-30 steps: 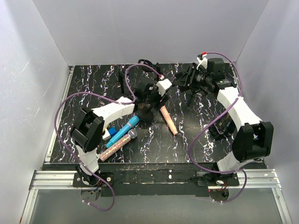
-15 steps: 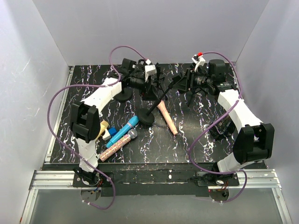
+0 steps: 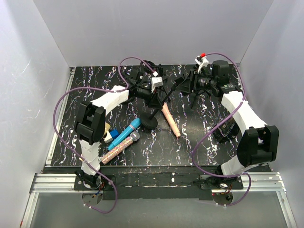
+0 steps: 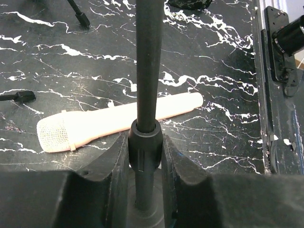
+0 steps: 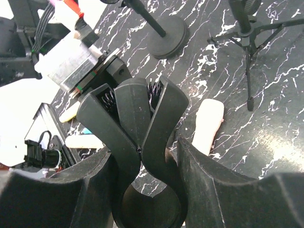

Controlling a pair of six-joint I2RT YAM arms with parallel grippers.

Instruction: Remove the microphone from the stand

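White walls (image 3: 142, 28) on three sides. Black table (image 3: 95, 90) veined with white, like marble.

Left arm (image 3: 111, 99): reaches from the near left corner toward the middle of the table. Purple cable (image 3: 61, 109) loops off it.

Right arm (image 3: 240, 109): runs up the right side, wrist turned in toward the centre at the back.

Stand (image 4: 147, 71): black pole on a round base (image 3: 150, 123), tilted, with its top leaning toward the right arm. The base sits near the table's middle.

Tripod (image 5: 247, 33): a second, thin-legged black stand, upright behind the right arm's fingers in the wrist view.

Microphone (image 4: 118, 118): peach, lying flat on the table just behind the pole in the left wrist view, mesh head to the left. From above it lies just to the right of the round base. It is not in the stand.

Two more microphones lie near the left arm: a blue one (image 3: 124, 134) and a speckled pink one (image 3: 118, 148), side by side at a slant.

Left gripper (image 4: 145, 147): clenched on the stand, both fingers pressed against the thicker collar low on the pole.

Right gripper (image 5: 145, 161): grasping the clip (image 5: 137, 114), a black forked holder at the stand's top. Its ring end sits between the fingers and its two prongs meet in front. Nothing sits in the clip's ring.
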